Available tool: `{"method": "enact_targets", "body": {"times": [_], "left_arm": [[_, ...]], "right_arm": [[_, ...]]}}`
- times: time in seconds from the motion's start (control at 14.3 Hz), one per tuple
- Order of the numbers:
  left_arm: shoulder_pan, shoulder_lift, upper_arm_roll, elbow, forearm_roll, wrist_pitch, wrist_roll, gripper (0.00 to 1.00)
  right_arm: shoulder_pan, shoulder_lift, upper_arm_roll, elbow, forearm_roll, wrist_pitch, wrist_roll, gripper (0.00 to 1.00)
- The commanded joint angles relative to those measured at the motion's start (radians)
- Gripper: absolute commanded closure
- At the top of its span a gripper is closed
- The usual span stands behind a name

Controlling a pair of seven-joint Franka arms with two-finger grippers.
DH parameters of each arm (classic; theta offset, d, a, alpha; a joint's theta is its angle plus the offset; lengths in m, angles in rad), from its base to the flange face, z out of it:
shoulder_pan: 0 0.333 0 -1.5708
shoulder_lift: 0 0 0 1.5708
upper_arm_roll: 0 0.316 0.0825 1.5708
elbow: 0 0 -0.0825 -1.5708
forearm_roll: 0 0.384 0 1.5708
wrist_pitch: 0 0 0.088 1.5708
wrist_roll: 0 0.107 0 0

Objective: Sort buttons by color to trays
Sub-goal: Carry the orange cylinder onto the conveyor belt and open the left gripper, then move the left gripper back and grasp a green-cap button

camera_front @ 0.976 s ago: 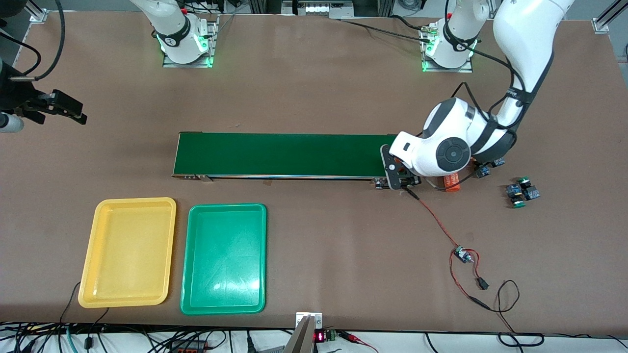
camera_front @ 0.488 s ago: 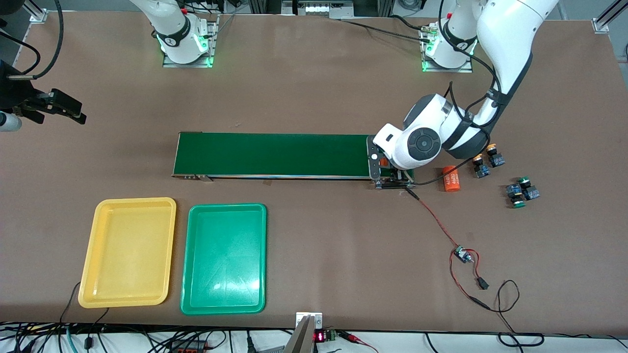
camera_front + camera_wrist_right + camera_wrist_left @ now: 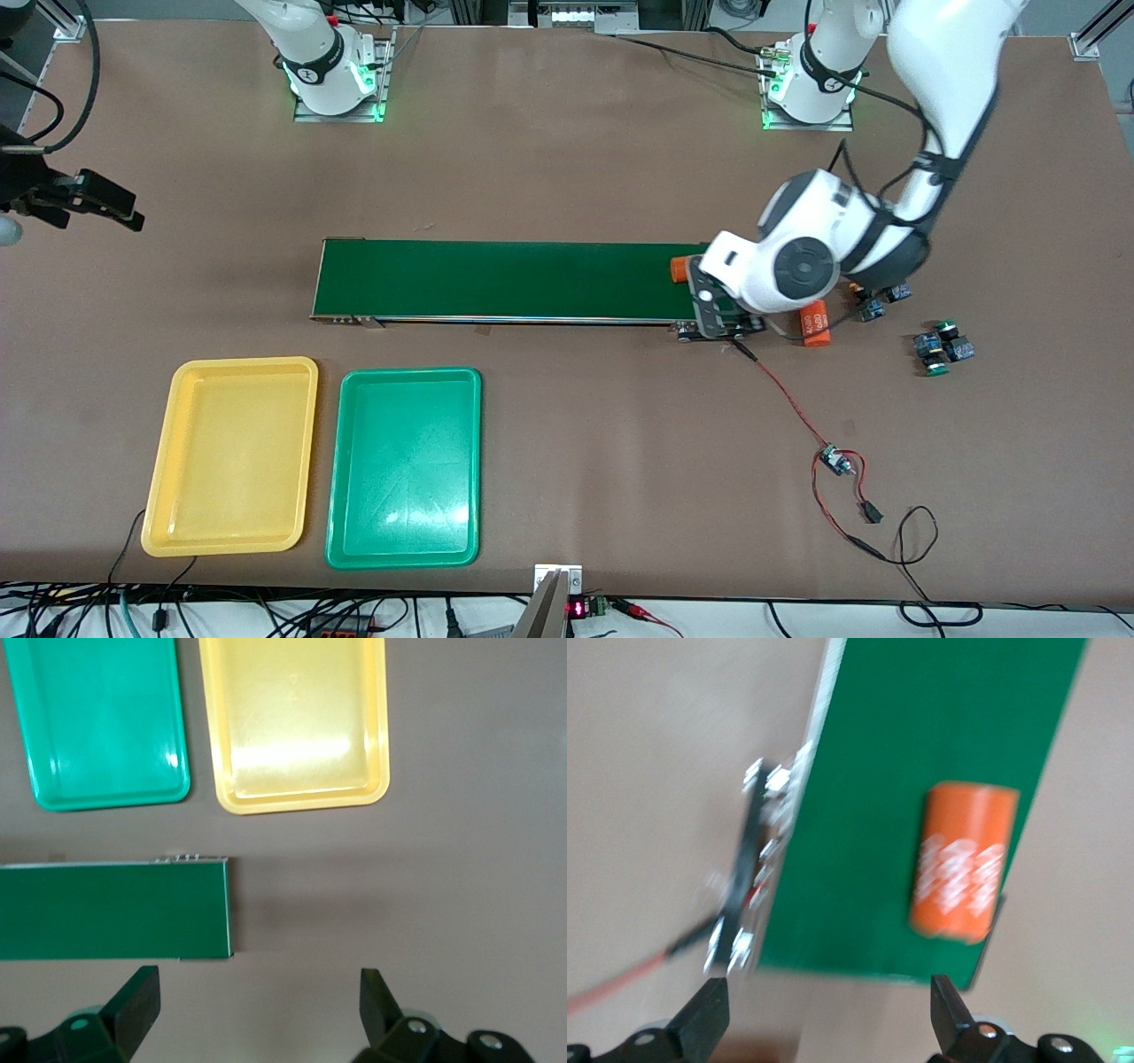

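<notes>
Green and yellow-orange caps mark the buttons, which lie on the desk at the left arm's end, off the end of the conveyor belt [image 3: 505, 280]. The two green-capped buttons [image 3: 943, 346] sit touching each other, nearer the front camera; the two yellow-orange-capped buttons [image 3: 881, 299] lie a little farther from it, partly hidden under the left arm's wrist. None of them is between any jaws.

An orange cylinder [image 3: 961, 863] lies on the belt's end, and the left gripper [image 3: 828, 1014] hangs over that end with its jaws spread wide and nothing in them; in the left wrist view the cylinder sits free on the belt, apart from both fingertips [image 3: 709, 1010]. A second orange cylinder [image 3: 813, 322] rests on the desk just beside the belt's end, between it and the yellow-orange-capped buttons.

The yellow tray [image 3: 232, 456] and the green tray [image 3: 405, 468] lie side by side, nearer the front camera than the belt and toward the right arm's end of the desk, well apart from the buttons.

The right gripper [image 3: 257, 1010] waits over bare desk off the belt's right-arm end, jaws wide and holding nothing.
</notes>
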Motion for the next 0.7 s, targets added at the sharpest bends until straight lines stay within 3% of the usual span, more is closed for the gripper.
{"method": "enact_targets", "body": {"times": [0.0, 0.35, 0.49, 0.63], "left_arm": [[0.078, -0.014, 0.002, 0.019, 0.017, -0.031, -0.168, 0.0], [0.218, -0.012, 0.033, 0.048, 0.026, -0.028, -0.529, 0.0], [0.211, -0.008, 0.05, 0.077, 0.139, -0.03, -0.845, 0.0], [0.22, 0.049, 0.059, 0.157, 0.219, -0.033, -1.025, 0.0]], "right_arm": [[-0.001, -0.008, 0.015, 0.007, -0.007, 0.009, -0.013, 0.0], [0.012, -0.014, 0.016, 0.005, -0.021, 0.0, -0.015, 0.0], [0.012, -0.025, 0.018, -0.002, -0.022, -0.002, -0.015, 0.0], [0.014, -0.025, 0.018, -0.002, -0.025, 0.006, -0.015, 0.0]]}}
